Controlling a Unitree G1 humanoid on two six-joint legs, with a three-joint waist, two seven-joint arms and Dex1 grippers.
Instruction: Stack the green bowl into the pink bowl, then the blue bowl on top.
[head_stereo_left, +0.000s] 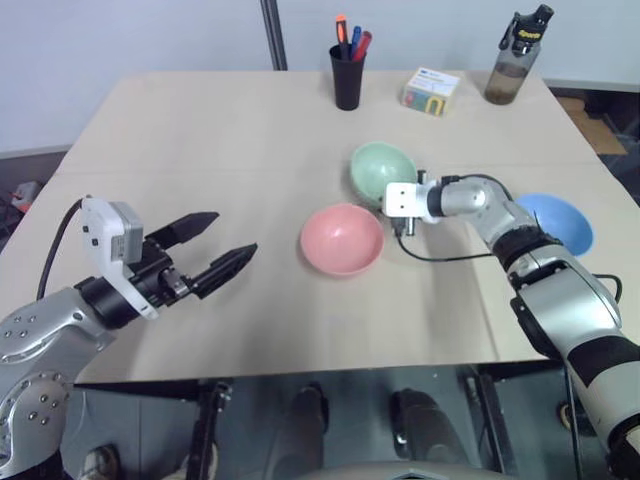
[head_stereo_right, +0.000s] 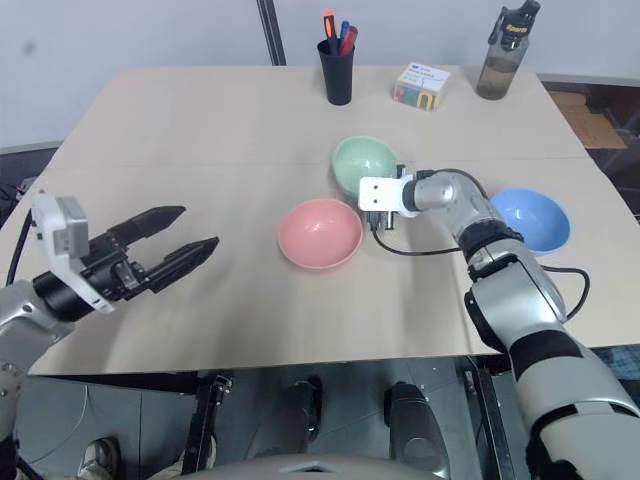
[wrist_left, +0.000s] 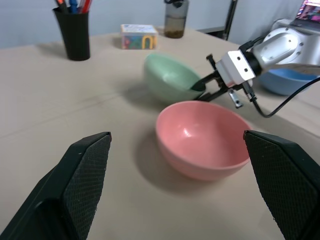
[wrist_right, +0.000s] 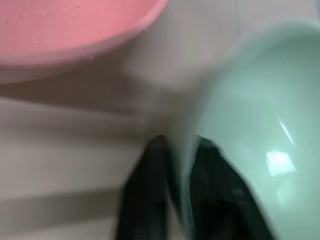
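Small round pale mint-green bowl (head_stereo_left: 380, 170) sat tilted near the middle of the beige tabletop (head_stereo_left: 200, 150), just behind and to the right of the small round salmon-pink bowl (head_stereo_left: 341, 238), apart from it. Right gripper (wrist_right: 180, 165) was clamped on the green bowl's near rim, one black finger inside, one outside. Small round light sky-blue bowl (head_stereo_left: 558, 220) rested upright further right, beyond the right arm. Left gripper (head_stereo_left: 212, 245) hovered over the table's left side, well apart from all three bowls, black fingers spread wide, holding nothing. At the far edge stood a black pen cup (head_stereo_left: 347, 75), a small colourful box (head_stereo_left: 431, 90) and a dark drinking bottle (head_stereo_left: 515, 58).
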